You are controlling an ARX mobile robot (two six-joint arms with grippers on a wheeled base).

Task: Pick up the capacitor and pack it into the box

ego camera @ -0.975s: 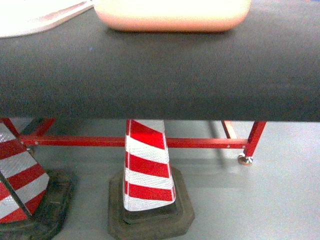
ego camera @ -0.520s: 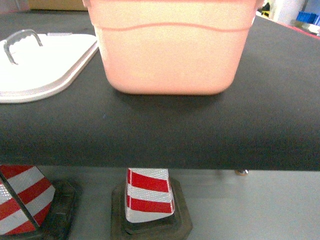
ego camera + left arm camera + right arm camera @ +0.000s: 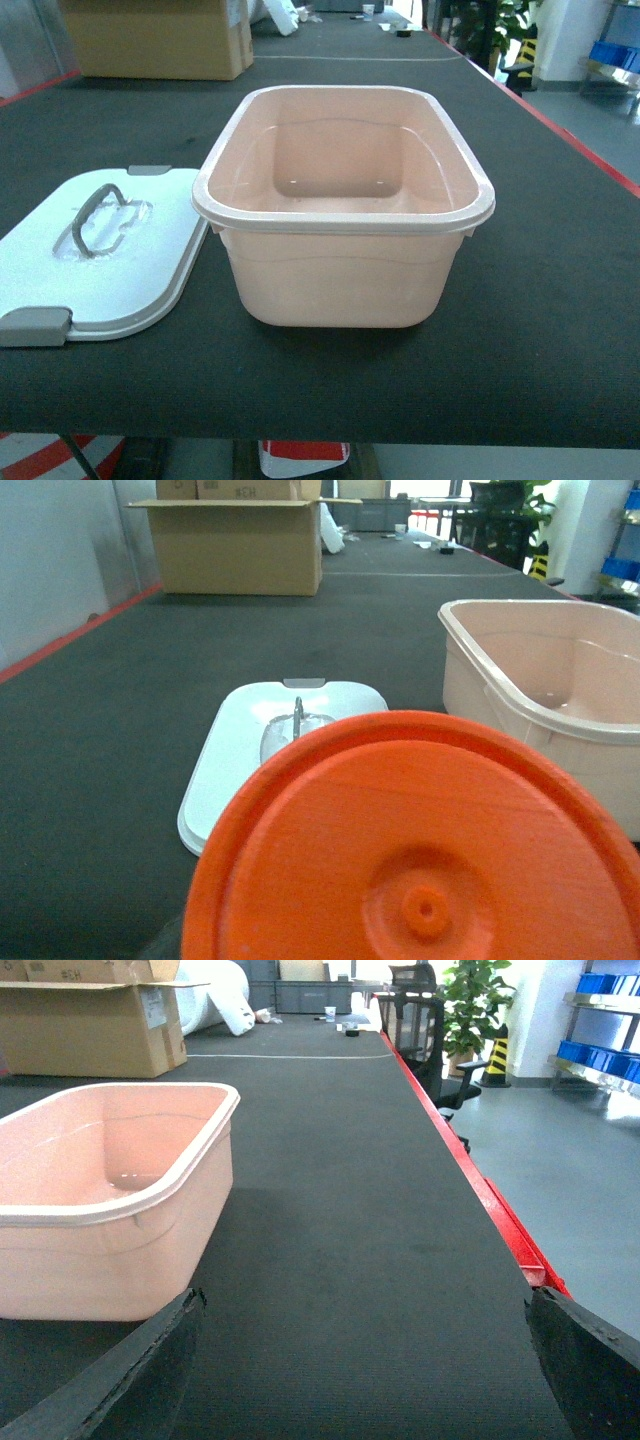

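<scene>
The pale pink rectangular plastic tub (image 3: 343, 250) stands upright and open on the black textured desk (image 3: 540, 330), near the desk's front edge. Its interior shows no contents. Its flared rim (image 3: 340, 222) is paler than the walls.

The white plastic lid with grey handle and grey clasps (image 3: 110, 255) lies flat on the desk just beside the tub's left side, handle (image 3: 95, 215) up. In my head view the lid's right edge sits very close to the tub wall; I cannot tell whether they touch.

In my left wrist view a glossy orange-red round surface (image 3: 420, 850) with a small central dimple fills the lower frame, directly in front of the camera. This appears to be the capacitor seen end-on. The fingers of my left hand are hidden behind it, but that hand grips it.

In my right wrist view, only the two dark fingertips (image 3: 130, 1370) of my right hand (image 3: 360, 1380) show at the lower corners, set wide apart with nothing between them, above the desk to the right of the tub (image 3: 100, 1200).

A brown cardboard carton (image 3: 155, 38) stands at the far end of the desk. A red-and-white striped cone (image 3: 305, 458) stands on the floor beneath the front edge.
</scene>
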